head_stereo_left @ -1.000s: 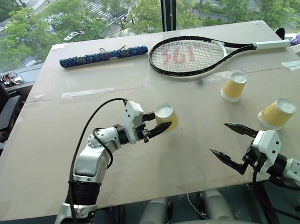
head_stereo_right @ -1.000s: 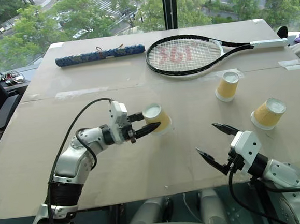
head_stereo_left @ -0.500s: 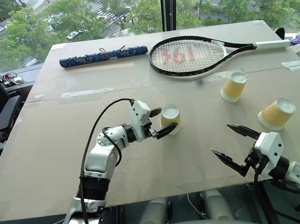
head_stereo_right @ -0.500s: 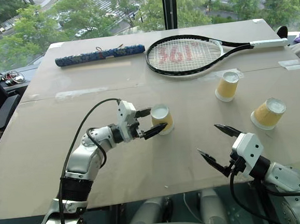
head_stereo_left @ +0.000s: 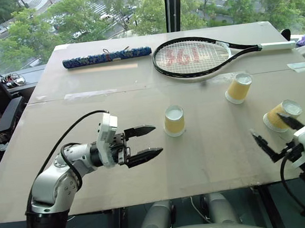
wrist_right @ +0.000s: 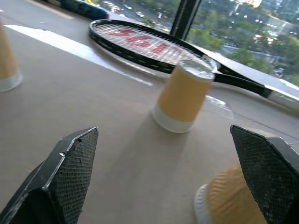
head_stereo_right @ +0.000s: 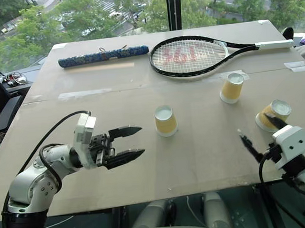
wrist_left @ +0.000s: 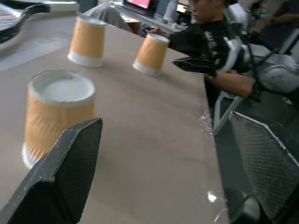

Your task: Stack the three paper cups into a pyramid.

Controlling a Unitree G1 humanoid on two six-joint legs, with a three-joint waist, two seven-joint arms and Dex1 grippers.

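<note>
- Left eye view: the left gripper (head_stereo_left: 149, 142) has let go of the middle cup (head_stereo_left: 174, 120) and drawn back, fingers spread wide and empty; that cup now stands upside down, alone, mid-table.
- The right gripper (head_stereo_left: 275, 136), also spread and empty, has swung out beside the near right cup (head_stereo_left: 280, 115), which stands upside down.
- A third cup (head_stereo_left: 238, 87) stands inverted near the tennis racket (head_stereo_left: 192, 57).
- Judgement: one base cup is placed; nothing is stacked yet.
- The cups are tapered paper with yellow ribbed sides and white rims; the table (head_stereo_left: 89, 119) is matte beige board.
</note>
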